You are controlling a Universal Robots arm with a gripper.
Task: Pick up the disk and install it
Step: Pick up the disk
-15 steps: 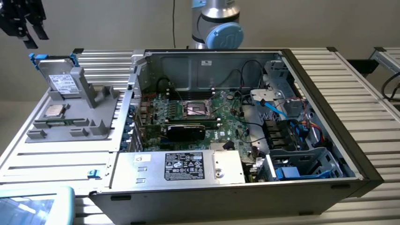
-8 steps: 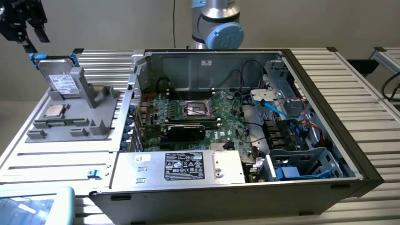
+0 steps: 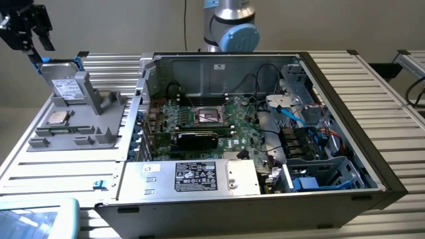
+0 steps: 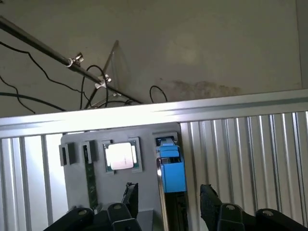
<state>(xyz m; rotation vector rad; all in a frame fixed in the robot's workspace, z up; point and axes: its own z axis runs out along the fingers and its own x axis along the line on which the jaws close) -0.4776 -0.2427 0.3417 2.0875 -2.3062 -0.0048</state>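
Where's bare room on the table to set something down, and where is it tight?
Free: the slatted table on the exterior view's right of the computer case, and the strip between the grey fixture and the near edge. Crowded: inside the case among cables, and the fixture, which holds the disk and CPU chip.

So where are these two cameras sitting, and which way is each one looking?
Exterior view: off the arm and high up, looking down into the open case. The arm rises behind the case, and the gripper is at the exterior view's left.
Wrist view: on the wrist, looking past its own open fingers at the holder on the table.
Shared: the disk upright in the holder, and the chip beside it.
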